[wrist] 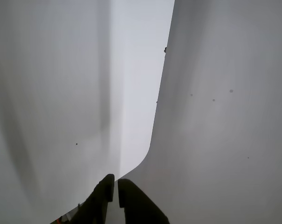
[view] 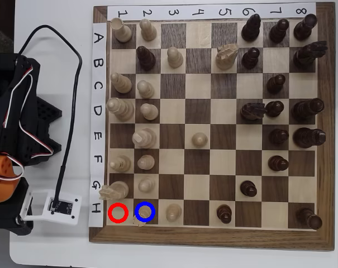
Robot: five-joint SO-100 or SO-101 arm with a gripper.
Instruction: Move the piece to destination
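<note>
In the overhead view a small pale cream piece (view: 144,215) shows inside the blue ring, on the dark destination square (view: 155,222) in row H, column 2. The red ring (view: 118,213) on the light square to its left holds nothing. The arm (view: 12,139) is folded at the left, off the board, and its fingers cannot be made out there. In the wrist view my gripper (wrist: 116,180) enters from the bottom edge with its dark fingers (wrist: 101,196) nearly touching and nothing between them. That view faces bare white surfaces and no board.
Neighbours of the ringed squares: a pale pawn (view: 173,211) to the right, a pale knight (view: 108,191) and a pale pawn (view: 147,184) in the row above. Many pale and dark pieces fill the board (view: 213,237). A black cable (view: 75,111) loops beside it.
</note>
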